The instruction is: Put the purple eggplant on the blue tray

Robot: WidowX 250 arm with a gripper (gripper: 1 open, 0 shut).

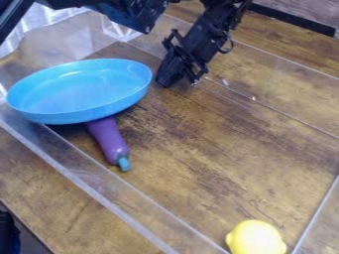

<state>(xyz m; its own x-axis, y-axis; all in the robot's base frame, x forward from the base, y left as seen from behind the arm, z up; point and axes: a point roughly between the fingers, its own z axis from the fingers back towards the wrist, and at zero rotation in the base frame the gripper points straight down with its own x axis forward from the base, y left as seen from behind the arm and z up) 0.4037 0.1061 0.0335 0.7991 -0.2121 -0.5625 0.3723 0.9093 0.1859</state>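
So the purple eggplant (107,142) is lying on the wood bench (225,149), not on the blue tray (77,89) yet. Its top end is tucked right at the tray's front rim, teal stem tip pointing toward the camera w/ a clear wall just beside it. End effector (173,74) is clenched w/ nothing in it, sitting by the tray's right edge. Yellow lemon (256,239) is way off at the bottom right.

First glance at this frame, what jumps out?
The big blue tray at upper left, empty, with the purple eggplant lying on the wooden table against its near rim. The black gripper, shut, sits beside the tray's right edge, holding nothing visible. A yellow lemon sits alone at the bottom edge.
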